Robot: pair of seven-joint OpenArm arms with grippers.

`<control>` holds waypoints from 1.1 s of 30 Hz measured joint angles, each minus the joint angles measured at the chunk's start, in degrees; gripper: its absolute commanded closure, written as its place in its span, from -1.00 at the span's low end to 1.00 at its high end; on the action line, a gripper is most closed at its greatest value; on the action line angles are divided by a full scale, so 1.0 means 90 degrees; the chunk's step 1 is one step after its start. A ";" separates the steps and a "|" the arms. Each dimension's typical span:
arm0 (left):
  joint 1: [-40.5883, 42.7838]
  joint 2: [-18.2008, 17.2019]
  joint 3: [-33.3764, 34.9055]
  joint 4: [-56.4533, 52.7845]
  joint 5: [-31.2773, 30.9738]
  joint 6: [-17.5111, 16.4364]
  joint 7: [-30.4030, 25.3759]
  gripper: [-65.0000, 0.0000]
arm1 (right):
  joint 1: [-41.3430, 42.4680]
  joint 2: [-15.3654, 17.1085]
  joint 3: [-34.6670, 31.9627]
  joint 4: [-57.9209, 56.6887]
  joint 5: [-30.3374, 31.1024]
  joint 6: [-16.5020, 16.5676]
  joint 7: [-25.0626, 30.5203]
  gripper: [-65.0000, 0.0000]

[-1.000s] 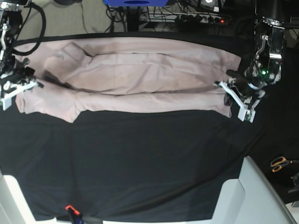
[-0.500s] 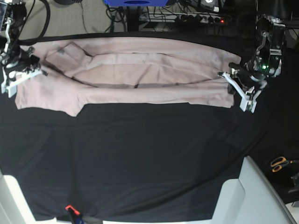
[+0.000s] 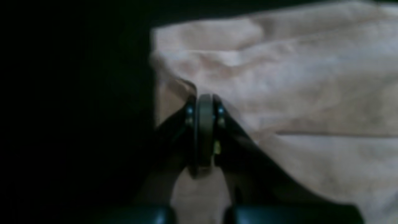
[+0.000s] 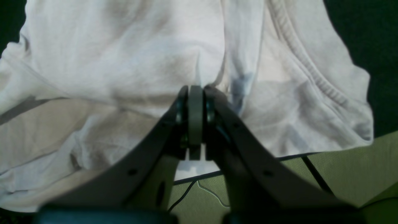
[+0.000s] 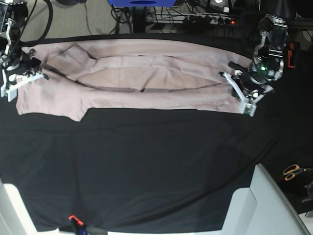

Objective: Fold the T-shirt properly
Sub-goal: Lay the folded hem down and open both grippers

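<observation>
The pale pink T-shirt lies as a long band across the back of the table, with its near part folded up over itself. At the shirt's right end in the base view, my left gripper is shut. The left wrist view shows its jaws pressed together on a raised fold at the T-shirt's edge. My right gripper is at the collar end on the left. In its wrist view it is shut on the T-shirt beside the ribbed collar, with floor showing below.
A large black cloth covers the table. White bins stand at the front right corner, and orange-handled scissors lie at the right edge. An orange-tipped clamp sits on the front edge. Cables and a power strip run behind the table.
Both grippers have carried the shirt's near edge toward the back of the table, narrowing the band. The left gripper has also shifted inward along the shirt.
</observation>
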State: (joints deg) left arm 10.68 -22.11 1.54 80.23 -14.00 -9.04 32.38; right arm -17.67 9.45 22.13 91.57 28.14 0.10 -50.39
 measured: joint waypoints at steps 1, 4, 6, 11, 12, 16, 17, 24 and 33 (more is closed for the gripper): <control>-0.0002 0.0012 0.0019 0.0000 -0.0044 0.0005 0.0002 1.00 | 0.0002 -0.0002 0.0000 -0.0002 -0.0155 -0.0100 0.0002 1.00; -0.0005 -0.0005 0.0010 0.0000 -0.0039 0.0010 0.0002 1.00 | -0.0005 -0.0005 0.0012 -0.0010 -0.0614 -0.0182 0.0000 1.00; -0.0002 -0.0012 0.0002 0.0000 -0.0036 0.0012 0.0002 1.00 | -0.0005 -0.0022 0.0015 -0.0010 -0.0607 -0.0182 0.0002 1.00; -0.0002 -0.0015 0.0002 0.0000 -0.0036 0.0010 0.0002 1.00 | 0.0002 -0.0019 0.0015 -0.0010 -0.0610 -0.0182 0.0027 1.00; -0.0002 -0.0015 0.0005 0.0000 -0.0036 0.0010 0.0002 1.00 | 0.0002 -0.0019 0.0015 -0.0010 -0.0607 -0.0182 0.0027 1.00; -0.0002 -0.0012 0.0005 0.0000 -0.0039 0.0010 0.0005 1.00 | 0.0015 -0.0053 0.0209 -0.0039 -0.0559 -0.0180 0.0022 1.00; -0.0005 -0.0012 0.0005 0.0000 -0.0039 0.0010 0.0002 1.00 | 0.0041 -0.0053 0.0328 -0.0126 -0.0549 -0.0177 0.0036 1.00; -0.0002 -0.0002 0.0007 0.0000 -0.0039 0.0007 0.0002 1.00 | 0.0107 -0.0051 0.0556 -0.0466 -0.0578 -0.0197 -0.0019 0.98; 0.0056 0.0002 0.0007 0.0000 -0.0039 0.0010 0.0000 1.00 | 0.0070 -0.0068 0.0554 0.0163 -0.0617 -0.0199 -0.0024 0.24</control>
State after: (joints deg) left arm 11.18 -22.09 1.61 80.23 -14.35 -8.95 32.38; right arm -17.04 8.84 27.11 93.03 22.59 -1.69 -50.61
